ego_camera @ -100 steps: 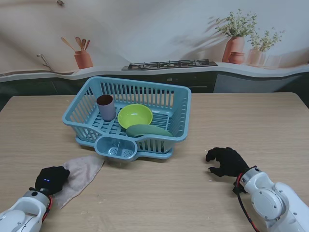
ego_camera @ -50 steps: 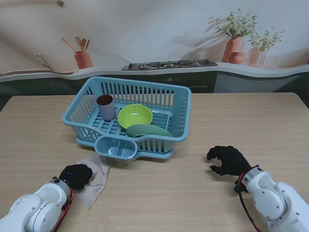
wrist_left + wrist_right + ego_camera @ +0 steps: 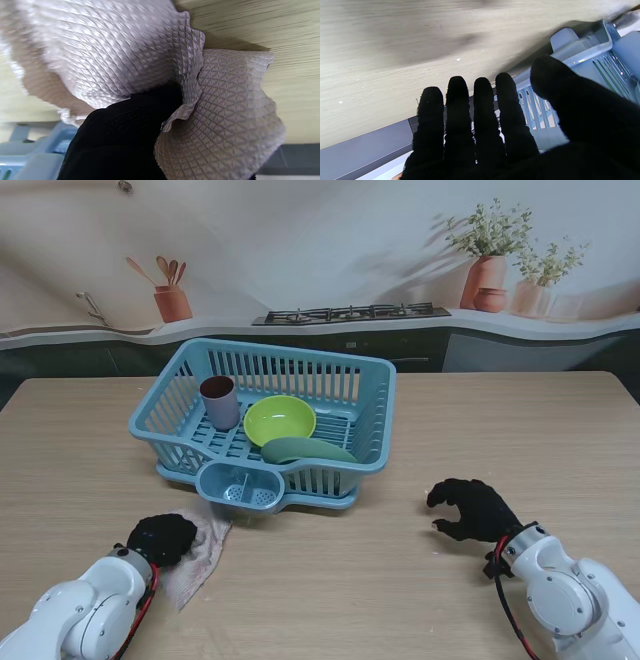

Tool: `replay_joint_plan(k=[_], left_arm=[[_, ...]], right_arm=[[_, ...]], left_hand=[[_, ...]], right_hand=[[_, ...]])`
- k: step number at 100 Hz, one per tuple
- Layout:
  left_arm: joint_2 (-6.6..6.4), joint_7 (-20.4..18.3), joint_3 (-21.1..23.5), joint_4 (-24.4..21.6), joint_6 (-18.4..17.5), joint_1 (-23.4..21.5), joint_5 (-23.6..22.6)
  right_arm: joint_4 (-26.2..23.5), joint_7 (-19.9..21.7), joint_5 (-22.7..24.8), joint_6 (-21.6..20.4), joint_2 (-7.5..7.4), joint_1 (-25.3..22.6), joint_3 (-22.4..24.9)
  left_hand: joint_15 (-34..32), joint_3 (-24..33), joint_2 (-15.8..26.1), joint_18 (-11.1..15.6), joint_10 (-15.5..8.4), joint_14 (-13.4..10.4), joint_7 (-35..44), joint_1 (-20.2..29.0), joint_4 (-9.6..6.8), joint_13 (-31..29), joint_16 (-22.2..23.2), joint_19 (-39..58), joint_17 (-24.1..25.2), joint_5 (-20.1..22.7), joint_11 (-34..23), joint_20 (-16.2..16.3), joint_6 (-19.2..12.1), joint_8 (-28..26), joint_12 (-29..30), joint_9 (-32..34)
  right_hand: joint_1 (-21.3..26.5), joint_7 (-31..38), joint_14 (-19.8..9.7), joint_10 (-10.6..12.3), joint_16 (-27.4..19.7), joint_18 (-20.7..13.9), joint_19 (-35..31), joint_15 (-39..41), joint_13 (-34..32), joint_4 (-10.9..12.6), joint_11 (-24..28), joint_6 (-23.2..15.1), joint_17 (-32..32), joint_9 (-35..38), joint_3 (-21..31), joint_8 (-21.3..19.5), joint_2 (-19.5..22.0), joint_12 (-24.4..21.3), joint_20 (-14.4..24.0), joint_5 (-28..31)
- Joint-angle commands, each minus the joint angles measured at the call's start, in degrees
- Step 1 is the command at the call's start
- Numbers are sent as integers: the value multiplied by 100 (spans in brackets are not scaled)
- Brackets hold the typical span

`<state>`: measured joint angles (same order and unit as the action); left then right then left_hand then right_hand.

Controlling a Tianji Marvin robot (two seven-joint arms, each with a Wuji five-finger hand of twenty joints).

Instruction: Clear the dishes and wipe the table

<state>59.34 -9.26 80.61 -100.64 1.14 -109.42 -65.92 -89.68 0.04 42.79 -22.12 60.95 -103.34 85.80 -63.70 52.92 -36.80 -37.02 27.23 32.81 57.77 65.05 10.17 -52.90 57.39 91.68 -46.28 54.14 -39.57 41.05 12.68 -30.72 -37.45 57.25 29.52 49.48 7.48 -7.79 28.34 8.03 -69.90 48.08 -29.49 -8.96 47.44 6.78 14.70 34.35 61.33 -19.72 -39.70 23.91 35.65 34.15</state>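
Note:
My left hand rests on a bunched pale pink cloth on the table, just in front of the rack's cutlery cup. The left wrist view shows the quilted cloth folded around my black fingers, so the hand is shut on it. A blue dish rack holds a brown cup, a lime bowl and a green plate. My right hand hovers over bare wood at the right, fingers apart and holding nothing.
The wooden table stretches to both sides of the rack. Small crumbs dot the wood near my right hand. Behind the table's far edge runs a kitchen backdrop with a dark counter.
My left hand dragged the cloth to the right and slightly away from me, bunching it up near the rack's cutlery cup. The right hand barely moved.

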Motion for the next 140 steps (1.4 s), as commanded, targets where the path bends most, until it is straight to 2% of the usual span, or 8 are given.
replay_joint_plan(k=[1, 34, 52, 62, 99, 113, 126, 140], left_arm=[[-19, -20, 158, 187, -22, -206, -94], [43, 1330, 1051, 557, -421, -720, -561], [57, 1596, 1172, 671, -499, -756, -564], [47, 1357, 1062, 606, -468, -698, -513], [-43, -625, 132, 34, -82, -105, 276], [-98, -1224, -283, -124, 112, 192, 658], [-141, -1555, -573, -186, 239, 426, 913], [-156, -1635, -639, -147, 265, 508, 901]], right_arm=[[-125, 74, -119, 72, 52, -96, -19], [-290, 131, -358, 119, 77, -205, 34], [-314, 149, -367, 86, 75, -215, 49], [-303, 150, -336, 82, 70, -206, 43], [-240, 90, -233, 69, 69, -193, 66], [-271, 93, -237, 94, 71, -215, 69], [-285, 94, -239, 106, 72, -221, 73], [-301, 90, -231, 119, 73, -232, 84]], left_hand=[[-162, -31, 105, 138, -81, 432, -203, 67, -98, 50, 99, 560, 9, -164, -24, 177, 61, 159, 120, -18], [-142, -31, 105, 118, -75, 444, -166, 66, -100, 58, 107, 525, 16, -173, -48, 249, 73, 185, 143, -34], [-138, -32, 112, 113, -54, 440, -149, 71, -98, 61, 110, 504, 26, -195, -62, 276, 92, 181, 143, -45], [-136, -34, 119, 111, -48, 436, -144, 73, -96, 63, 111, 498, 26, -211, -64, 288, 95, 179, 144, -61], [-129, -39, 124, 79, -20, 439, -138, 76, -94, 76, 113, 453, 35, -244, -69, 321, 140, 195, 146, -85], [-133, -39, 121, 82, -27, 425, -138, 76, -95, 67, 111, 448, 34, -253, -73, 332, 141, 202, 147, -86], [-127, -39, 121, 83, -31, 424, -135, 76, -96, 68, 105, 445, 33, -252, -74, 340, 130, 208, 148, -83], [-126, -39, 121, 83, -32, 418, -131, 75, -95, 67, 102, 443, 33, -259, -79, 347, 136, 209, 145, -86]], right_hand=[[15, -39, 54, -5, -54, 69, 90, -119, 29, 125, -74, -15, -68, -3, 98, 44, 42, -61, -79, -84], [2, -78, 90, -32, -80, 144, 124, -167, -20, 119, -115, -10, 16, 70, 81, 87, 27, -91, -166, -12], [3, -79, 82, -27, -86, 163, 128, -179, -30, 119, -130, -10, 19, 78, 78, 92, 31, -97, -190, -11], [8, -75, 80, -26, -89, 183, 118, -184, -39, 121, -129, -9, 24, 88, 82, 93, 30, -96, -197, 7], [9, -90, 102, -31, -95, 166, 75, -197, -60, 122, -127, -9, 6, 93, 83, 98, 36, -89, -208, 29], [13, -94, 103, -33, -95, 171, 68, -196, -57, 123, -127, -11, 4, 97, 86, 96, 33, -87, -211, 34], [16, -93, 100, -33, -96, 168, 64, -200, -52, 126, -129, -12, 2, 97, 94, 93, 44, -86, -215, 36], [20, -94, 99, -36, -95, 167, 58, -198, -52, 126, -128, -11, 5, 102, 97, 91, 41, -84, -217, 35]])
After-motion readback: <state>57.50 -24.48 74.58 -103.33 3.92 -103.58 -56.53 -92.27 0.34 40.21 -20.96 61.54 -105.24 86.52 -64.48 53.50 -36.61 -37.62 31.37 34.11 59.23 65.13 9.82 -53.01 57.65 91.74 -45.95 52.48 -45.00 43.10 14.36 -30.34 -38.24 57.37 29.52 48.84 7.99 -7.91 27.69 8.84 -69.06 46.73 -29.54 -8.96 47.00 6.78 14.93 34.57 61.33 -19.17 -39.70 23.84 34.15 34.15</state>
